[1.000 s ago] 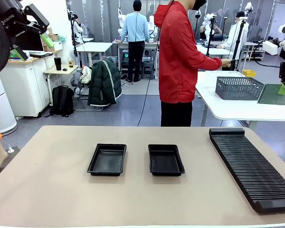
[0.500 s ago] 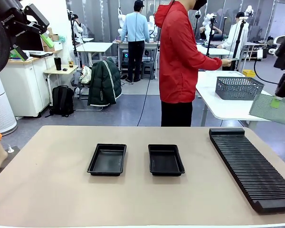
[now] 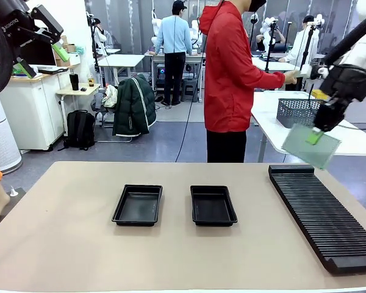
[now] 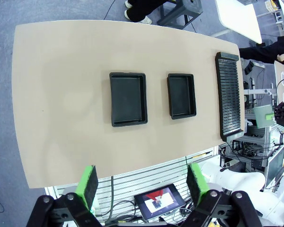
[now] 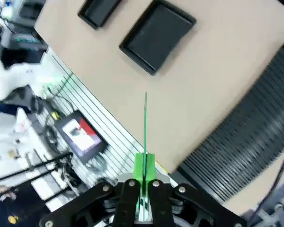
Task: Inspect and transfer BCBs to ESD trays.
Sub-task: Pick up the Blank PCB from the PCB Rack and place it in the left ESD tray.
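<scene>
My right claw (image 3: 317, 135) is clamped on one edge of the thin flat green circuit board (image 3: 302, 149), in the air above the far end of the long ribbed black rack (image 3: 323, 213). The board hangs tilted, long axis sloping down to my right. My left claw (image 4: 142, 182) stands wide apart, empty, high over the beige bench (image 4: 61, 94).

I see glossy black plastic trays (image 3: 138, 205) (image 3: 213, 205), a matt beige table (image 3: 61, 244), a ribbed, probably plastic rack (image 3: 323, 213) at 3 o'clock, and a smooth green board (image 3: 310, 145).

2 trays (image 3: 138, 205) centre, rack (image 3: 325, 215) at right
</scene>
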